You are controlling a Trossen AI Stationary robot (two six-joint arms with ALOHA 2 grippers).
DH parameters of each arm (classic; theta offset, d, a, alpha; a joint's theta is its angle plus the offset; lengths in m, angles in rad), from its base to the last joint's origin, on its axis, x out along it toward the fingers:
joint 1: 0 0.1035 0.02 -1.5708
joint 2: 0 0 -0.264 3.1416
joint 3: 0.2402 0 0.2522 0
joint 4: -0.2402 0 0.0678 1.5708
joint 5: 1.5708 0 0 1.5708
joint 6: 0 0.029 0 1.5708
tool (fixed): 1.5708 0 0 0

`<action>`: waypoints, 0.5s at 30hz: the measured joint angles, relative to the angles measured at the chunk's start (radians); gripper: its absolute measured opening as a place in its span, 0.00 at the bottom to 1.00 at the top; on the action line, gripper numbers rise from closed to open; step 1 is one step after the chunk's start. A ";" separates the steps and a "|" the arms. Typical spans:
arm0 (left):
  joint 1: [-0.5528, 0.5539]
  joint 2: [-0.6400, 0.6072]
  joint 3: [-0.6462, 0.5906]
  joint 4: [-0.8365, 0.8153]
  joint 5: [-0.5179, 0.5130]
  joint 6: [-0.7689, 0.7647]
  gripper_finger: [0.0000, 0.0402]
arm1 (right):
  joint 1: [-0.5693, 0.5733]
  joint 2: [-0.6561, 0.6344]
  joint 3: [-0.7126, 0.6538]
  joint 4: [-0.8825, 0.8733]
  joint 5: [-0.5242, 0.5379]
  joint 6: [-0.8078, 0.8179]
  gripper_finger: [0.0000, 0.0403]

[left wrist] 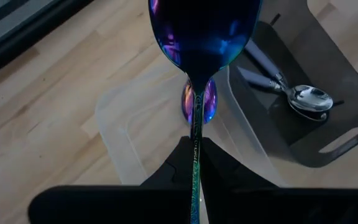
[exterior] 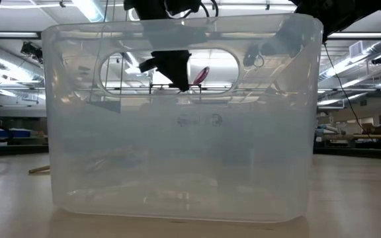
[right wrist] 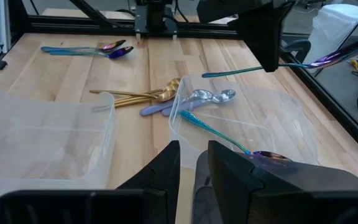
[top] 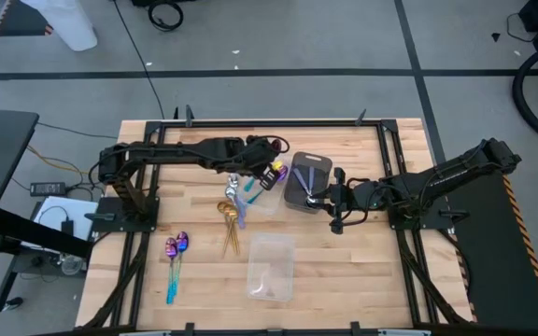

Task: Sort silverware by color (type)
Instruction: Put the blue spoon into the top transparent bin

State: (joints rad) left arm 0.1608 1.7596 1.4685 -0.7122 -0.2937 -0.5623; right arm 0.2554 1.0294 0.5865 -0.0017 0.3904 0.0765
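Note:
My left gripper (top: 271, 174) (left wrist: 194, 146) is shut on an iridescent purple-blue spoon (left wrist: 204, 31) above a clear tray (right wrist: 291, 118). One purple-teal spoon (right wrist: 229, 137) lies in that tray. Two silver spoons (left wrist: 303, 96) lie in the dark grey tray (top: 308, 182). More silver spoons (right wrist: 197, 99) and gold spoons (top: 230, 224) lie on the table beside the clear tray. Two purple spoons (top: 176, 252) lie nearer the table's left side. My right gripper (top: 330, 200) (right wrist: 191, 162) hovers by the dark tray's near end, open by a narrow gap and empty. My left gripper pinches the purple-blue spoon between its two fingers about midway along its slim handle (left wrist: 195, 134). The spoon is lifted clear and lies about level over the clear tray. Its teal handle end (right wrist: 229, 73) sticks out one side and its bowl (right wrist: 331, 59) the other.
A second clear tray (top: 271, 266) stands near the table's near edge and fills the low view (exterior: 177, 119). Black frame rails (top: 250, 123) run along the table's sides. Bare wood lies at the near right and far right.

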 joint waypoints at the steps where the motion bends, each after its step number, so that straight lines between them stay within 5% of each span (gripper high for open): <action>1: 0.000 0.000 -0.001 0.004 -0.002 0.010 0.05 | 0.000 0.000 0.000 0.000 0.000 0.000 0.23; 15: -0.040 0.012 -0.005 0.048 -0.095 0.052 0.05 | 0.000 0.000 0.000 -0.006 0.000 0.010 0.23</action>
State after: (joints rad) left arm 0.1209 1.7711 1.4639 -0.6646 -0.3884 -0.5104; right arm 0.2552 1.0294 0.5865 -0.0077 0.3904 0.0862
